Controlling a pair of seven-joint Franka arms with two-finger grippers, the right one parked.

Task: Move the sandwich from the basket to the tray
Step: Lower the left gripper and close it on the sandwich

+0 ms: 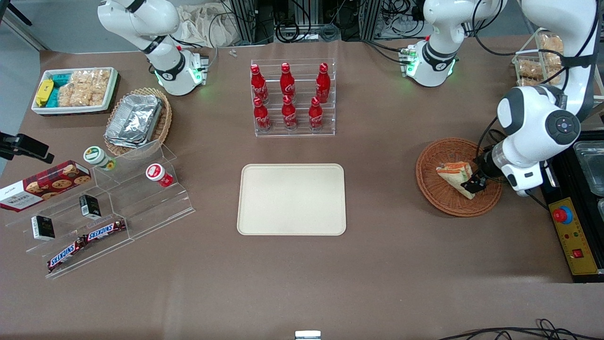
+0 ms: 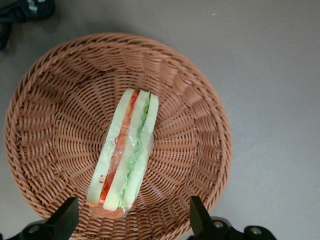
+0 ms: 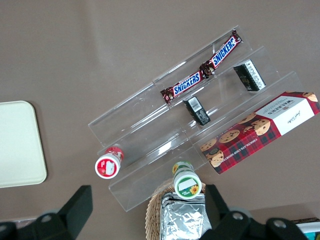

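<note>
The sandwich (image 1: 455, 175) lies in the round reddish-brown basket (image 1: 441, 200), toward the working arm's end of the table. It is a wrapped wedge with pale bread and orange and green filling (image 2: 127, 155), resting on the basket's woven floor (image 2: 192, 125). My gripper (image 1: 474, 183) hovers well above the basket at one end of the sandwich. It is open (image 2: 132, 219), and neither finger touches the sandwich. The cream tray (image 1: 291, 199) lies bare at the table's middle, toward the parked arm from the basket.
A clear rack of red cola bottles (image 1: 289, 99) stands farther from the front camera than the tray. A black control box with a red button (image 1: 564, 215) sits close beside the basket. Acrylic shelves with snacks (image 1: 101, 208) lie toward the parked arm's end.
</note>
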